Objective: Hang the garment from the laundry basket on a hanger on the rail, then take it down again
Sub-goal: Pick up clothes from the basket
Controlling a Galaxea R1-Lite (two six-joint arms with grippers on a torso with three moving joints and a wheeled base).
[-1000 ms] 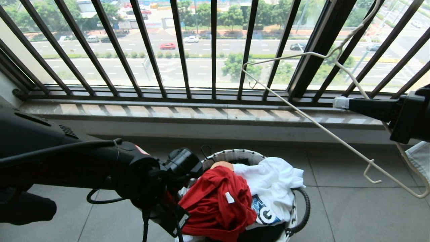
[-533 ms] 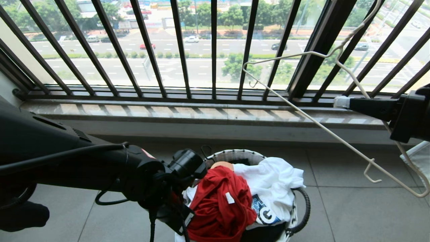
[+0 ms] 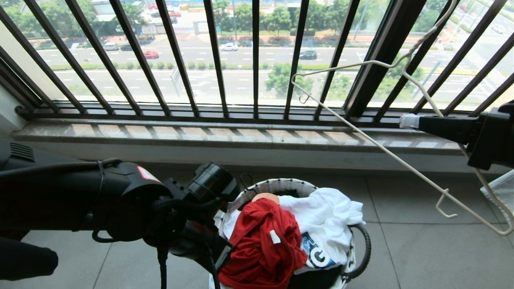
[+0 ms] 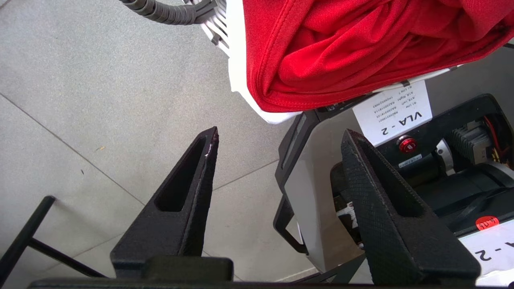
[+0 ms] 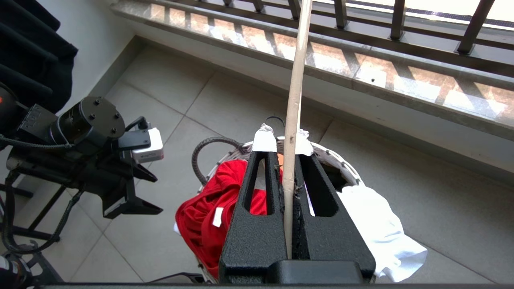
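Note:
The garment point(image 3: 263, 245), red and crumpled, lies on top of the laundry basket point(image 3: 281, 185) and spills over its near rim. My left gripper point(image 4: 281, 135) is open and empty beside the basket's left side. It sits just short of the red cloth point(image 4: 361, 48), with floor showing between its fingers. At the right, in front of the window, my right gripper point(image 5: 283, 138) is shut on a wire of the pale hanger point(image 3: 373, 144) and holds it up at a tilt. The rail is out of view.
A white garment point(image 3: 325, 216) with a printed graphic also fills the basket. The dark barred window railing point(image 3: 257, 60) and stone sill point(image 3: 200, 134) stand behind it. My own base point(image 4: 401, 168) is close under the left gripper. A pale cloth point(image 3: 502, 188) shows at the right edge.
My left gripper has opened beside the red garment, and its wrist has lifted and drawn back a little to the left. The right arm and the hanger have stayed still.

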